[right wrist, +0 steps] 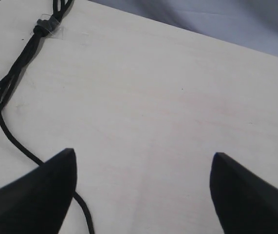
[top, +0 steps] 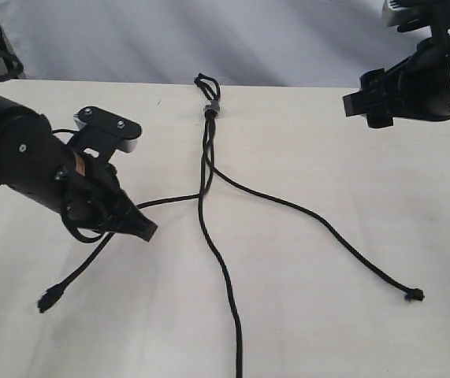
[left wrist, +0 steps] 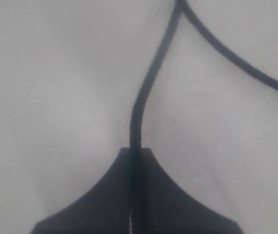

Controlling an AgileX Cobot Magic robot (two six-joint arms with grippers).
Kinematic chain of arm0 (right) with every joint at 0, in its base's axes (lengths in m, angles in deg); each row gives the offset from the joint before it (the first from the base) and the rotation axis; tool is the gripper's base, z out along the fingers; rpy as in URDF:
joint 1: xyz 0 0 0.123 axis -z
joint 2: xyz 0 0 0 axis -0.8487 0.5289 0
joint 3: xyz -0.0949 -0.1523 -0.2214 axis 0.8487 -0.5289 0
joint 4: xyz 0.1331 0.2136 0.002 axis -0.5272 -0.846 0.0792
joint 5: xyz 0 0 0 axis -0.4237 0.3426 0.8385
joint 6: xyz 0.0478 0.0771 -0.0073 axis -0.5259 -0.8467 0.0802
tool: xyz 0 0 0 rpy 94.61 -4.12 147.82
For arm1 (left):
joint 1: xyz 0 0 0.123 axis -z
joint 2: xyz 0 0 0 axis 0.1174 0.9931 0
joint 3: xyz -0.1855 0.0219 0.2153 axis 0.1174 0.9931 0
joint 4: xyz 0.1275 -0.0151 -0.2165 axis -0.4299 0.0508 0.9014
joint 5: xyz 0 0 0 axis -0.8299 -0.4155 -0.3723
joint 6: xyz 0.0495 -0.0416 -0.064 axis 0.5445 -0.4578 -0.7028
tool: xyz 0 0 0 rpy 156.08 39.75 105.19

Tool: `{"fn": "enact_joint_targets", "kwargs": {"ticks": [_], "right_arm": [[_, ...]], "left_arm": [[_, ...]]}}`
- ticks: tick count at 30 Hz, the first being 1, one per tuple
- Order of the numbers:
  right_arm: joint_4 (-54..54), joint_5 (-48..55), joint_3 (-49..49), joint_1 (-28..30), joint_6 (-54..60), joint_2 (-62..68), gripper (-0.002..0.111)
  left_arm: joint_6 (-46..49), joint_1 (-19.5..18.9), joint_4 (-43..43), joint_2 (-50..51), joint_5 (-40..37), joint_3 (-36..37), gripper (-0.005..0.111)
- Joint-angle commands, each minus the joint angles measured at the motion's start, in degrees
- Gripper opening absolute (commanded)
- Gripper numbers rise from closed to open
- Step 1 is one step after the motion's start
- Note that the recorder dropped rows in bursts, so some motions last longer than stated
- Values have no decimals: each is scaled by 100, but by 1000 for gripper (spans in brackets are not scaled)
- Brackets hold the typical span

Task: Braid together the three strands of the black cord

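The black cord (top: 206, 157) lies on the counter (top: 351, 315), its knot (top: 211, 109) and small loop (top: 206, 83) at the far side and its long axis running from there toward the near edge. Below the knot the three strands run close together, then fan apart. I cannot tell whether any crossing has been laid there yet. The middle strand (top: 221, 264) carries on almost straight to the near edge. The right strand (top: 327, 228) slants away to a knotted end (top: 414, 295). The left strand (top: 169, 201) bends sideways into my left gripper (top: 144, 230), whose jaws are pressed together, pinching it partway along. Its free tail trails past the jaws to a knotted end (top: 49, 299).

My right gripper (top: 356, 102) hangs off the counter at the far right with jaws spread and nothing between them. It is level with the knot and well apart from every strand.

The relation that matters: the middle strand lies just beyond the left jaws toward the centre, roughly square to the held strand. I judge the step in hand to be carrying the left strand away from it, and the left arm is the nearer. Braiding looks barely begun
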Motion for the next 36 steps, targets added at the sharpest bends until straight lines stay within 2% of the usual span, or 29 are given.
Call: {"fn": "enact_joint_targets", "kwargs": {"ticks": [1,4,14,22,29,31,36], "right_arm": [[57,-22,-4,1,-37,-31,71],[57,-22,-4,1,-37,34,71],[57,-37,-4,1,-37,177,71],[-10,-26,-4,1,-37,173,71],[-95,-26,-4,1,-10,173,71],[-110,-26,-4,1,-10,173,71],[-375,-26,-4,1,-10,173,71]], "left_arm": [[-26,-273,-77,-49,506,427,1],[-26,-375,-77,-49,750,618,1],[-26,-375,-77,-49,1424,948,1],[-234,-375,-77,-27,1266,945,2],[-277,-375,-77,519,994,945,3],[-291,-375,-77,590,965,945,11],[-425,-375,-77,594,956,923,45]]}}
